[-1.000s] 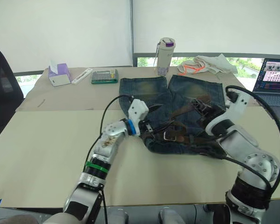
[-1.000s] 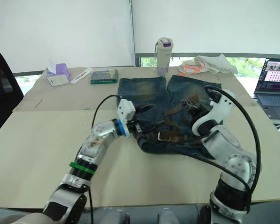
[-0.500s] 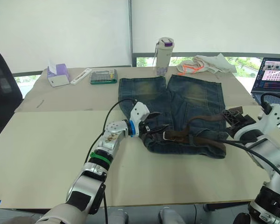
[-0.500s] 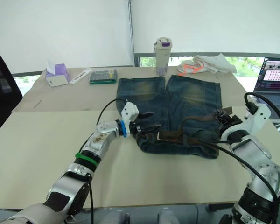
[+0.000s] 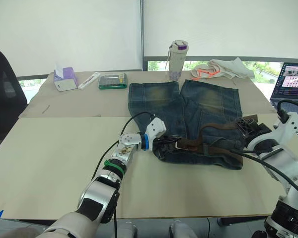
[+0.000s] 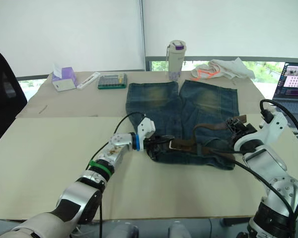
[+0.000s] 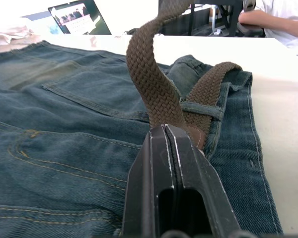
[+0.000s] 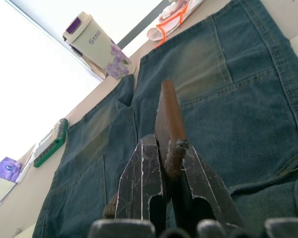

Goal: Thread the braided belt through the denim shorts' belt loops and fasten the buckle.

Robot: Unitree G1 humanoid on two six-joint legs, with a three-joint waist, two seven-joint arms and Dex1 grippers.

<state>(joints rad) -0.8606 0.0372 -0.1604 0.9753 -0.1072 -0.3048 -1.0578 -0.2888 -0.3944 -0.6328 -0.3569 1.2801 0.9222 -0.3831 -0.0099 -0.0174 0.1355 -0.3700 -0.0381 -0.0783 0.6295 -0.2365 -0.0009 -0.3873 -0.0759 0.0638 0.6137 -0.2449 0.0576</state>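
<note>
— So where is the belt lying?

— Across the waistband of the denim shorts, which lie flat on the tan table, their legs faded yellowish. The braided belt is a woven brown strap; one stretch runs under a narrow belt loop, and another rises in an arch toward the right side.

— And the grippers?

— The left gripper has its black fingers pressed together, pinching the strap at the left end of the waistband, beside the silvery buckle. The right gripper clamps the smooth dark tip of the belt between scuffed fingers, at the shorts' right edge.

— Is the buckle done up?

— Hard to tell; it looks like a small metal frame lying on the denim.

— Anything else around?

— A flowered tumbler, a white cloth with orange cord, a green case with a clear lid, a tissue box and a laptop.
</note>
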